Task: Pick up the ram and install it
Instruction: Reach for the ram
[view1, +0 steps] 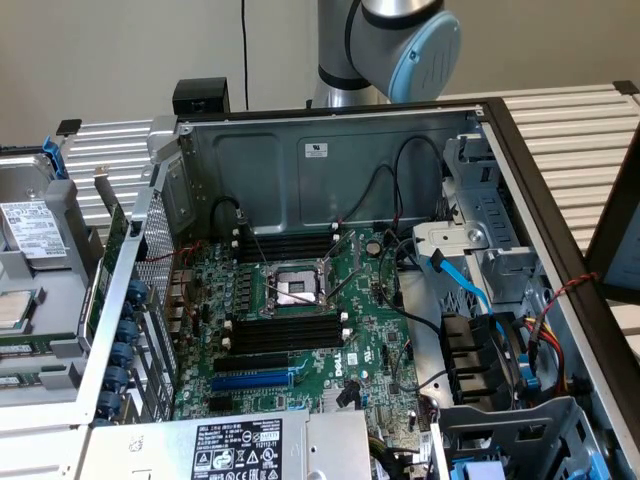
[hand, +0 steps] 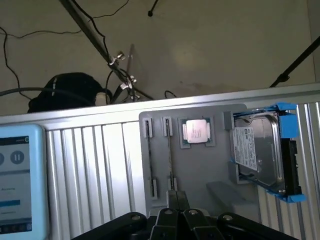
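end effector (hand: 176, 197) closed near one ram (hand: 170, 160), one hard drive (hand: 257, 155).

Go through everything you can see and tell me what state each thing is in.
gripper: shut
ram: standing on edge in the tray, not installed
black memory slots: empty
computer case: side open
CPU: lying in its tray recess
hard drive: in a blue caddy on the tray
tablet: screen lit
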